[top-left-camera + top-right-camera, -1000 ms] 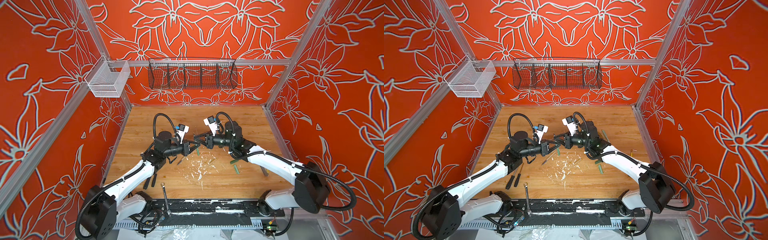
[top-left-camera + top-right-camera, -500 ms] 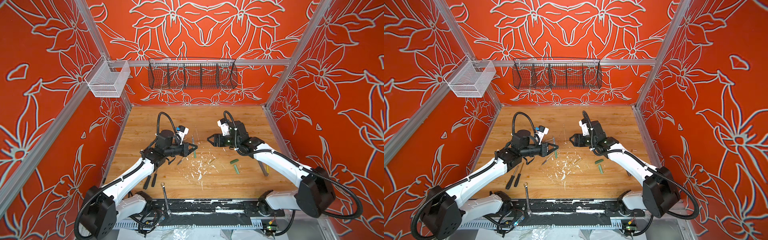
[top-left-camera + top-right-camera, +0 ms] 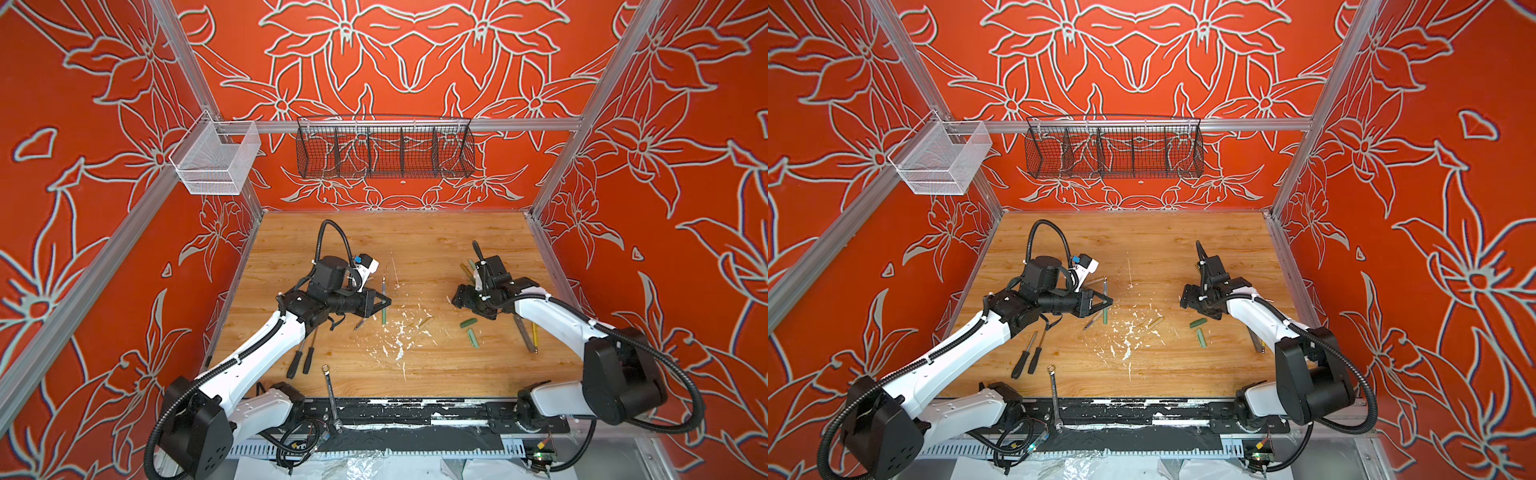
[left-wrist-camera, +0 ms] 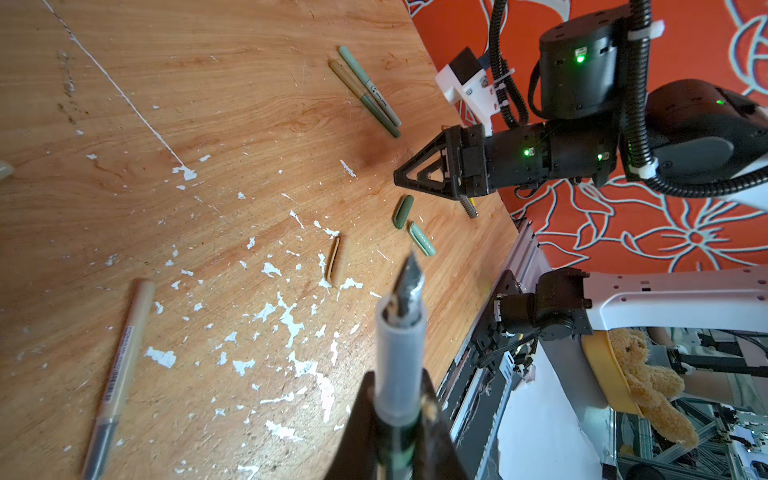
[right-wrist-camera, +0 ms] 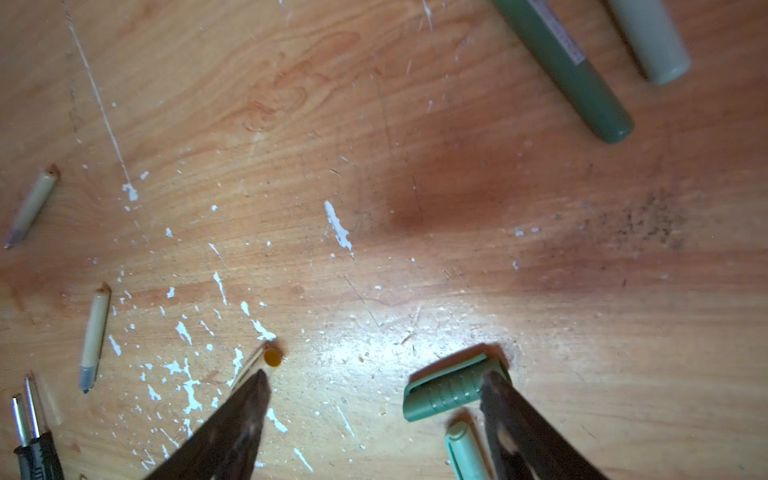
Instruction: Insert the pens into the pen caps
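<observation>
My left gripper [image 3: 386,300] [image 4: 397,386] is shut on a pen [image 4: 400,332] with a grey section, green barrel and bare metal tip. My right gripper [image 3: 456,296] [image 5: 374,399] stands open and empty low over the table at the right. Two green pen caps [image 5: 446,392] [image 3: 468,323] lie by one of its fingers, and an olive-tan cap [image 5: 272,357] [image 3: 426,322] lies by the other finger. Two capped pens [image 4: 365,87] [image 3: 466,268] lie behind the right arm. A beige pen [image 4: 124,353] lies on the table near the left gripper.
Two black-handled screwdrivers [image 3: 300,361] and a silver wrench [image 3: 331,392] lie near the front edge. A grey bar and a yellow pencil [image 3: 528,336] lie under the right arm. White paint flecks [image 3: 397,336] dot the middle. Wire baskets [image 3: 384,151] hang on the back wall.
The two grippers met at the middle a second ago. The right gripper has opened and drawn back to the right. The left gripper still holds its pen.
</observation>
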### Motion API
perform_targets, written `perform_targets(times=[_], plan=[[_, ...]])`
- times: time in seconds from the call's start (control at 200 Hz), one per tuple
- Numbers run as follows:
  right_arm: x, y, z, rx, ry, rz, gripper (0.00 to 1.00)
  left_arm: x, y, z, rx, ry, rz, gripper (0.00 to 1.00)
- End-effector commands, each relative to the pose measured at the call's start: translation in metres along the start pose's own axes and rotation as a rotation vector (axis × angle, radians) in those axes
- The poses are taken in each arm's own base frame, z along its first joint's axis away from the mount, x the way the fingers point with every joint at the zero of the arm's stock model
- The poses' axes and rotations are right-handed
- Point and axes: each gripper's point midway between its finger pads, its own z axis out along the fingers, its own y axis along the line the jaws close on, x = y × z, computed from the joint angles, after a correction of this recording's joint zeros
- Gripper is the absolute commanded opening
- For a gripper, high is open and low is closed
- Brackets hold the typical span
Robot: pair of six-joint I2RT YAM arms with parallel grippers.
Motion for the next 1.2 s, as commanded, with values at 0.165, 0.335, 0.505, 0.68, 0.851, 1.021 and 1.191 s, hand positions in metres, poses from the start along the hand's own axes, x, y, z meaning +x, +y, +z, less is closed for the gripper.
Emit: perform_targets(times=[0.165,0.335,0.505,0.68,0.851,1.021,1.191], plan=[[0.027,-0.030,0.013,0.101,0.073,0.038,0.83,-0.003,-0.004,0.000,0.027,-0.001,0.024,0.00],[0.032,-0.035,0.015,0.123,0.100,0.028,0.83,-0.001,-0.003,0.000,0.023,-0.002,0.020,0.00],[0.038,-0.021,0.028,0.042,0.152,0.031,0.81,0.001,-0.001,0.000,0.019,-0.012,0.015,0.00],[0.034,-0.004,0.033,-0.036,0.159,0.013,0.72,0.001,0.001,-0.003,0.003,-0.020,0.020,0.00],[0.033,-0.004,0.036,-0.016,0.174,-0.015,0.57,0.001,0.001,-0.004,-0.001,-0.033,0.026,0.00],[0.037,-0.014,0.042,0.033,0.196,-0.029,0.39,0.001,0.002,-0.005,-0.007,-0.039,0.029,0.00],[0.039,-0.019,0.044,0.057,0.206,-0.044,0.29,0.001,0.002,-0.005,-0.006,-0.040,0.030,0.00]])
